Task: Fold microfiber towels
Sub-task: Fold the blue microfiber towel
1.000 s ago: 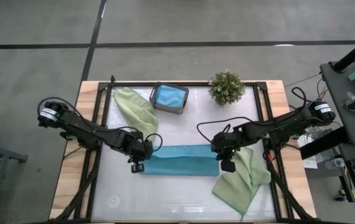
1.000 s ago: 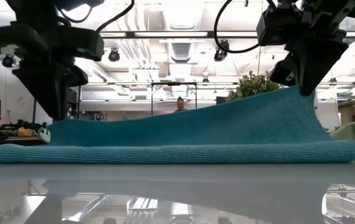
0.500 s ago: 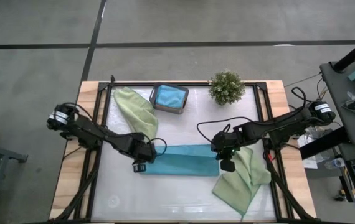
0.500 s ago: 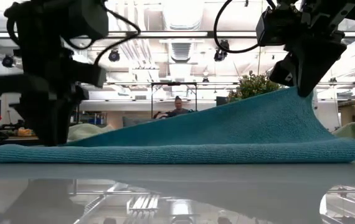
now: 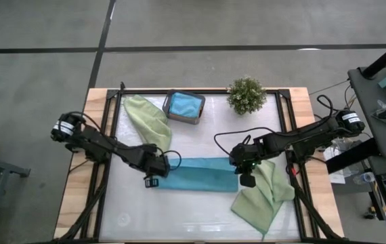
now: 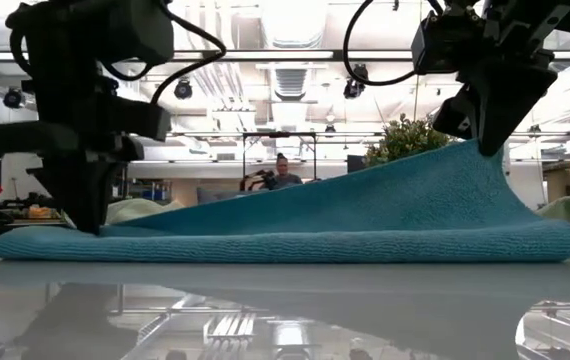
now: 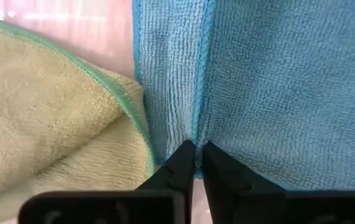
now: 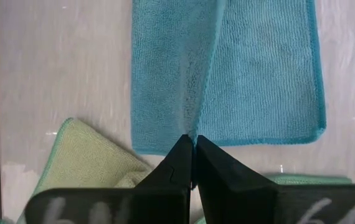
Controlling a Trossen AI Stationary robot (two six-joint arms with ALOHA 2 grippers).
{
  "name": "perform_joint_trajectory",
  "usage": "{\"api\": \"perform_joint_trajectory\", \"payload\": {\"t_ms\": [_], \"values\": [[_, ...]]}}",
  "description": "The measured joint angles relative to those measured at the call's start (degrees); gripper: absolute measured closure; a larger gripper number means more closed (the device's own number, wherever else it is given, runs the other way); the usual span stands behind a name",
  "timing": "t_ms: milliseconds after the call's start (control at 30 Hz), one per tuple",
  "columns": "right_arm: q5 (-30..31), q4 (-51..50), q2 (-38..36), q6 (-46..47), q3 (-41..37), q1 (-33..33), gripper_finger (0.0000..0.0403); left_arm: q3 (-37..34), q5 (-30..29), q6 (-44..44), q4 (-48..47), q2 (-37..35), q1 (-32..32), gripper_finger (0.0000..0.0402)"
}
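Teal-blue cloth is lying in the middle of the white surface (image 5: 200, 210) as a long folded band, its long axis running side to side between my two arms. This teal-blue towel (image 5: 196, 175) is the one I am working on. My left gripper (image 5: 151, 181) is sitting at the band's left end, jaws pressed together on the towel's folded edge down at the surface. My right gripper (image 5: 246, 179) is at the opposite end, jaws clamped on the towel's upper layer and holding that corner raised, so in the low view the cloth is sloping up from left to right.

Each arm is therefore nearest its own end of the band, and the towel is stretching away from each gripper toward the other. I judge the next fold will turn on carrying one short end along that long axis to meet the other.

One sage green towel (image 5: 264, 194) is lying rumpled just beside my right gripper, touching the band's right end. Another sage green towel (image 5: 147, 118) is lying behind my left gripper, touching that end.
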Motion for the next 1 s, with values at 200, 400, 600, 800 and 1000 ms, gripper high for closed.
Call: {"api": "perform_joint_trajectory", "payload": {"t_ms": [200,400,600,800,1000], "values": [[0.00,-0.17,0.00,0.02,0.00,-0.01,0.0394,0.00,7.31,-0.49,0.07,-0.74,-0.06,0.0343],[0.00,-0.20,0.00,0.02,0.00,0.01,0.0394,0.00,6.87,-0.41,0.07,-1.00,0.02,0.0260],[-0.01,-0.20,0.00,0.04,0.00,0.00,0.0394,0.22,4.85,1.30,0.37,-1.92,0.00,0.0203],[-0.02,-0.20,0.00,0.02,0.00,0.01,0.0394,0.22,3.49,2.73,0.38,-2.01,0.05,0.0221],[0.00,-0.20,0.00,0.02,0.00,0.01,0.0394,0.22,1.23,3.05,0.43,-2.00,0.13,0.0308]]}}
